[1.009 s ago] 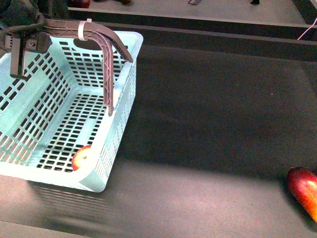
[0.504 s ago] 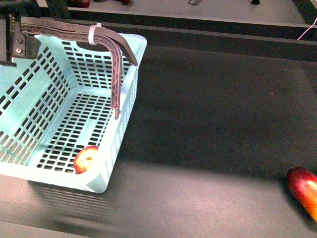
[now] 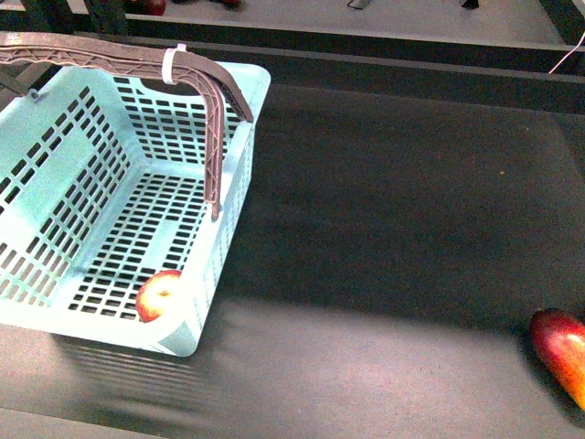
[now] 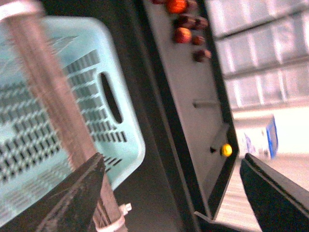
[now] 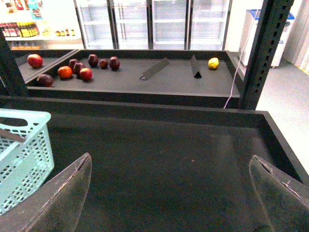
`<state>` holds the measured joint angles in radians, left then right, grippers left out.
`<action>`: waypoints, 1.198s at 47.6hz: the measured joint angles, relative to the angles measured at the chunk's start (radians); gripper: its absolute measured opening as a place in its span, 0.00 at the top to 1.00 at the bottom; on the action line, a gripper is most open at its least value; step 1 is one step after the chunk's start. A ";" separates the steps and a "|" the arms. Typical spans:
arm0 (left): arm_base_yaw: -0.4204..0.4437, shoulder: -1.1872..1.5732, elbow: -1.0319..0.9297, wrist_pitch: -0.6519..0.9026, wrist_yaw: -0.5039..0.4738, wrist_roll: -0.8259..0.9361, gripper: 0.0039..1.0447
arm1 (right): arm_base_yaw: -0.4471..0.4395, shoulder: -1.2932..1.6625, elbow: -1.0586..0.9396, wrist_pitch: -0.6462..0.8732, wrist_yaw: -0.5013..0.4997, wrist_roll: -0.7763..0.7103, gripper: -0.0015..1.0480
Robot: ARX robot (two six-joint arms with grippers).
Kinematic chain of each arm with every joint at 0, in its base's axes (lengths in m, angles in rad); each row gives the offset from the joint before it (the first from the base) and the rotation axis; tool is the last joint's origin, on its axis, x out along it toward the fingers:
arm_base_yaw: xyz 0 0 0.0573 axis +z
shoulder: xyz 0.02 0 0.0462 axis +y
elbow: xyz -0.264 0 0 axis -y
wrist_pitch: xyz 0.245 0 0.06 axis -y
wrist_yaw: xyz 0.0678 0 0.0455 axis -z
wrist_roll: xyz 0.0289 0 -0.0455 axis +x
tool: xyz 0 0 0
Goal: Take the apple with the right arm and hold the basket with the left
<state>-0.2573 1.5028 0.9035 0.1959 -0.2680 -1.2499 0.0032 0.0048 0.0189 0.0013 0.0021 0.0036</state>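
Observation:
The pale turquoise basket (image 3: 236,197) stands at the left of the dark table, its brown-grey handle (image 3: 196,73) raised and bound by a white zip tie. The red apple (image 3: 160,294) lies on the basket floor in the near right corner. Neither gripper shows in the front view. In the left wrist view my left gripper (image 4: 174,193) is open above the basket (image 4: 91,92), with the handle (image 4: 46,96) running close past one finger and not gripped. My right gripper (image 5: 171,193) is open over bare table, and a corner of the basket (image 5: 24,154) shows at the edge of its view.
An elongated red-orange fruit (image 3: 562,352) lies at the table's near right edge. Behind the table a raised ledge leads to a shelf (image 5: 145,82) holding several dark red fruits and a lemon (image 5: 213,63). A dark upright post (image 5: 265,48) stands at the far right.
My left gripper, which was at the handle's left end, has risen and left the front view. The basket shifted slightly right and the apple rolled a little; the handle stays raised.

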 joint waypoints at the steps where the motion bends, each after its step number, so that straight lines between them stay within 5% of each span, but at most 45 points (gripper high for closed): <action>1: 0.006 -0.008 -0.050 0.108 0.018 0.073 0.22 | 0.000 0.000 0.000 0.000 0.000 0.000 0.08; 4: 0.023 -0.034 -0.191 0.371 0.052 0.388 0.32 | 0.000 0.000 0.000 0.000 0.001 0.000 0.08; 10: 0.060 -0.118 -0.363 0.625 0.081 0.887 0.51 | 0.000 0.000 0.000 0.000 0.000 0.000 0.08; 23: 0.126 -0.298 -0.591 0.680 0.145 1.208 0.97 | 0.000 0.000 0.000 0.000 0.000 0.000 0.08; 41: 0.251 -0.595 -0.790 0.590 0.261 1.237 0.97 | 0.000 0.000 0.000 0.000 0.000 0.000 0.08; 57: 0.253 -0.796 -0.888 0.482 0.268 1.239 0.97 | 0.000 0.000 0.000 0.000 0.000 0.000 0.08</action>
<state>-0.0044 0.7067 0.0154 0.6777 -0.0002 -0.0109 0.0032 0.0048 0.0189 0.0013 0.0021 0.0036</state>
